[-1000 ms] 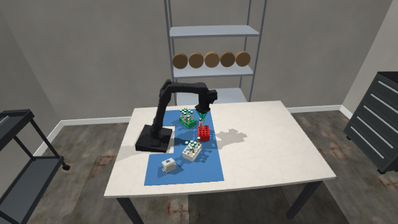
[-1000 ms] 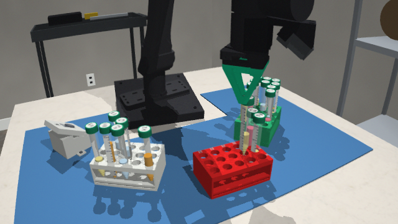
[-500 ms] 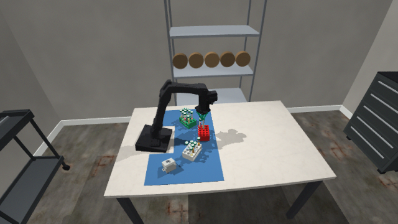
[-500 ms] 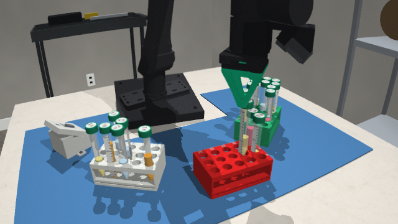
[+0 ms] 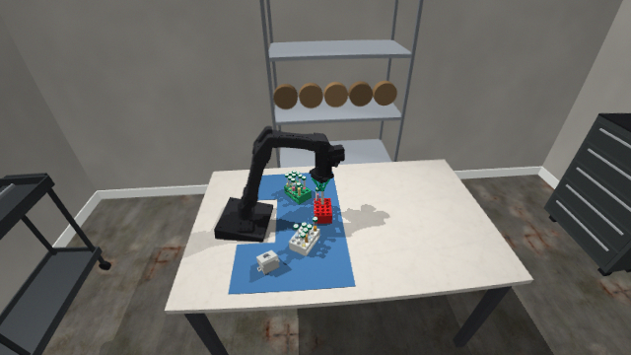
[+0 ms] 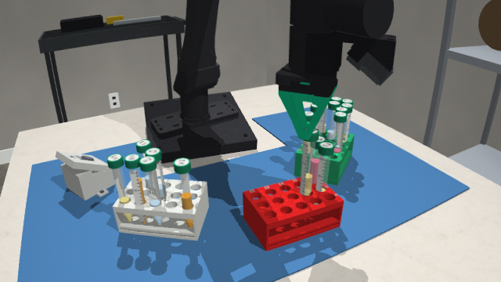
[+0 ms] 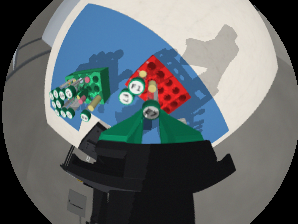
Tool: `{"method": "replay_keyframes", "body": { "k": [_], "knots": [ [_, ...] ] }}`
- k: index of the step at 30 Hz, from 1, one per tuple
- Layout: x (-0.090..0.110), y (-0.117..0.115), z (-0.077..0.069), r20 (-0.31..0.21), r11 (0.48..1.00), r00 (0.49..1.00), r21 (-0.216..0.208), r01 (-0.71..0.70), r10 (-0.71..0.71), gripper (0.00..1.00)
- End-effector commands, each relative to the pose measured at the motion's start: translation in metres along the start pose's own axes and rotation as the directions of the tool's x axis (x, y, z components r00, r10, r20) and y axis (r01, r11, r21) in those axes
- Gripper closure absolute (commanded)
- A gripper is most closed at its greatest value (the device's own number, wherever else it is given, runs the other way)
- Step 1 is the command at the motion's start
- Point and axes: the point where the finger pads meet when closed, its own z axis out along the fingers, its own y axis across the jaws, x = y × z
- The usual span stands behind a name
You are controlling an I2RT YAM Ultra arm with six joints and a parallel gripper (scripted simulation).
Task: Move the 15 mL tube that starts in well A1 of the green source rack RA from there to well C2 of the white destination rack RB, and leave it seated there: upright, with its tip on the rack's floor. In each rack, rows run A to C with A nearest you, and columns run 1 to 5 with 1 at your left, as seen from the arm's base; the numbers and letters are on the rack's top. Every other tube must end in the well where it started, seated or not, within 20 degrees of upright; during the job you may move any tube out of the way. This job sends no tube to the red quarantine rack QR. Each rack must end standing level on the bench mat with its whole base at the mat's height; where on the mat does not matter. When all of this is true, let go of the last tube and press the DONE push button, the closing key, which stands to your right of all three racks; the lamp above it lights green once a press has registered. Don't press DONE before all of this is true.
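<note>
Jaws are clamped on the cap end of a 15 mL tube (image 6: 308,168) with yellow contents, hanging over the red rack (image 6: 293,211), short of the white rack (image 6: 160,213). Tube's long axis runs near vertical, cap up, tip down. Recommend carrying it clear above neighbouring caps and keeping it plumb before lowering into C2.

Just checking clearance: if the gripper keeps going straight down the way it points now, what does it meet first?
Probably the red rack: the gripper, shut on a yellow-filled tube, points down over its far corner, though depth is uncertain.
</note>
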Motion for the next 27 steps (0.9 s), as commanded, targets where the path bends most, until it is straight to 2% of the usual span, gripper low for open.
{"method": "replay_keyframes", "body": {
  "k": [1, 27],
  "knots": [
    [-0.003, -0.002, -0.003, 0.021, 1.000, 1.000, 0.011, -0.001, 0.001, 1.00],
    [-0.004, -0.003, 0.008, 0.021, 1.000, 1.000, 0.012, -0.001, 0.001, 1.00]
  ]
}}
